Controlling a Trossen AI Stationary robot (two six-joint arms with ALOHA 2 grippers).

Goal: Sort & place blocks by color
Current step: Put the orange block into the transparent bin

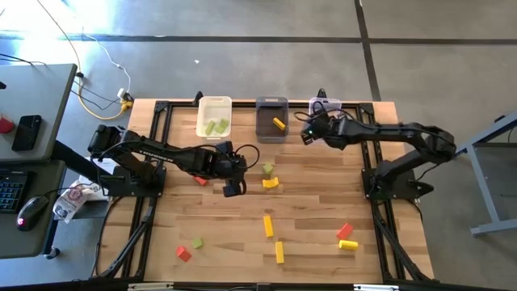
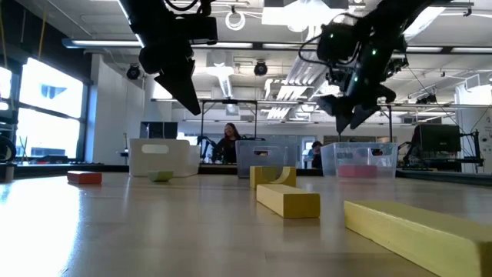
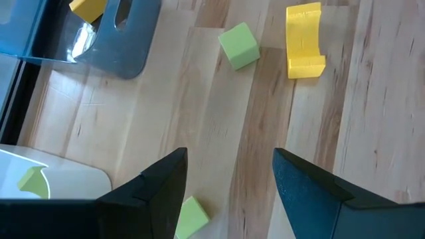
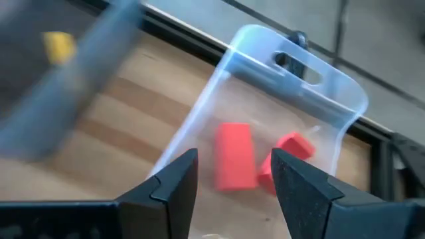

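From above, you have the sort well under way. The white bin (image 1: 214,115) holds green blocks, the dark grey bin (image 1: 271,119) one yellow block (image 1: 279,124), and the right end effector (image 1: 308,132) hangs between the grey bin and the clear bin (image 1: 325,106). The left end effector (image 1: 232,188) sits mid-desk, near a red block (image 1: 200,180). Yellow bars (image 1: 268,225), red and green pieces lie scattered on the near half of the desk (image 1: 323,186).

At desk height, both end effectors hang well above the surface with nothing between their fingers; the right one hovers over the clear bin (image 2: 358,160).

In the left wrist view, the left end effector (image 3: 229,176) stands apart and empty, facing a green cube (image 3: 238,45) and a yellow arched block (image 3: 304,40), with another green block (image 3: 192,217) by one finger.

In the right wrist view, the right end effector (image 4: 234,174) is apart and empty over the clear bin (image 4: 292,86), where two red blocks (image 4: 235,156) lie.

Judging by this, a red drop is just done. Next, bring the left arm down on the nearest green piece and line the fingers across its flat sides.
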